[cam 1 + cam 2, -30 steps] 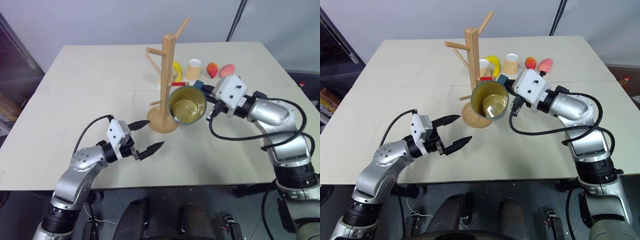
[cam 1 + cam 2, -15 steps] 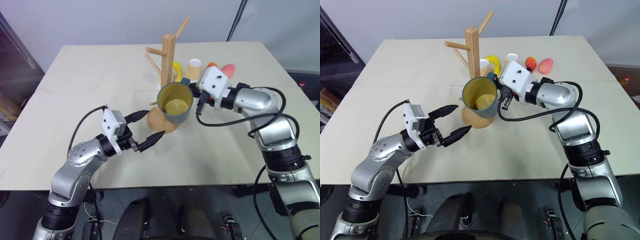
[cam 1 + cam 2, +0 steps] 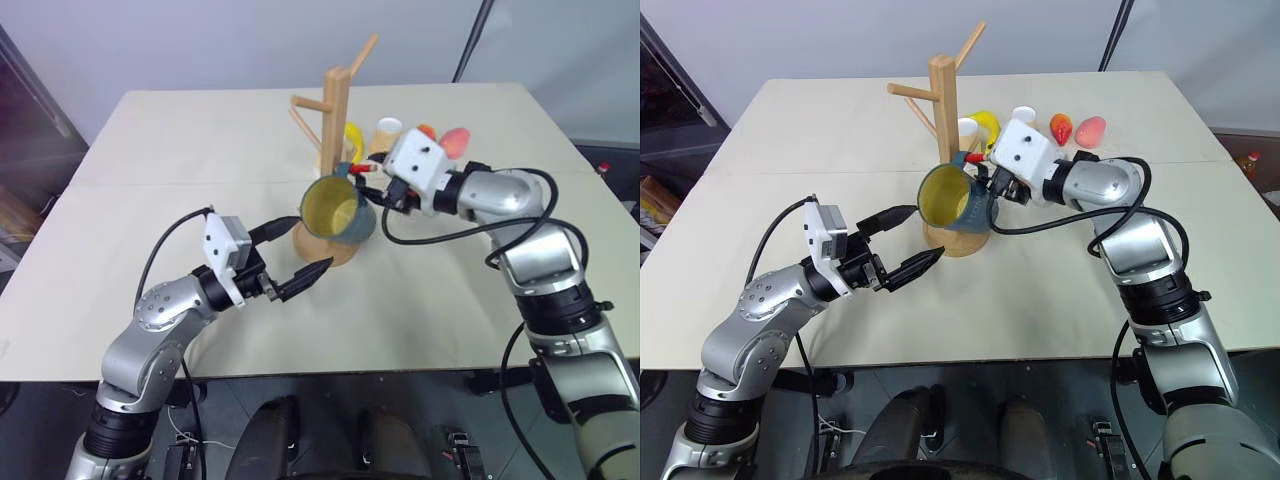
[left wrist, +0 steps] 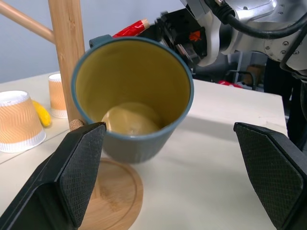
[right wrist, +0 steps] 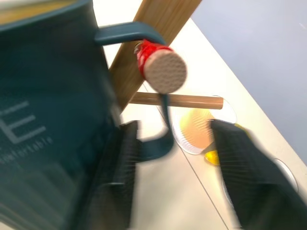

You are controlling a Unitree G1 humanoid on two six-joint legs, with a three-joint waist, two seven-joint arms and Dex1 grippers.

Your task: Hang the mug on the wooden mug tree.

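The dark blue mug (image 3: 338, 210) with its yellow inside hangs tilted against the wooden mug tree (image 3: 338, 120), mouth turned toward my left gripper. In the right wrist view its blue handle (image 5: 125, 32) loops over a red-tipped peg (image 5: 160, 69). My right gripper (image 3: 368, 190) sits just behind the mug, open, its fingers (image 5: 122, 163) spread on either side of the handle's lower part. My left gripper (image 3: 313, 243) is open in front of the tree's round base (image 3: 322, 248), a little below the mug and apart from it.
Behind the tree lie a banana (image 3: 985, 122), two tan paper cups (image 3: 1022, 120) (image 4: 17, 127), a red fruit (image 3: 1061, 127) and a pink fruit (image 3: 1091, 130). The beige table (image 3: 200, 140) stretches wide to the left; its front edge runs just below my left arm.
My right gripper carried the mug left to the post, the handle came over the red-tipped peg, and the fingers opened. My left gripper rose slightly.
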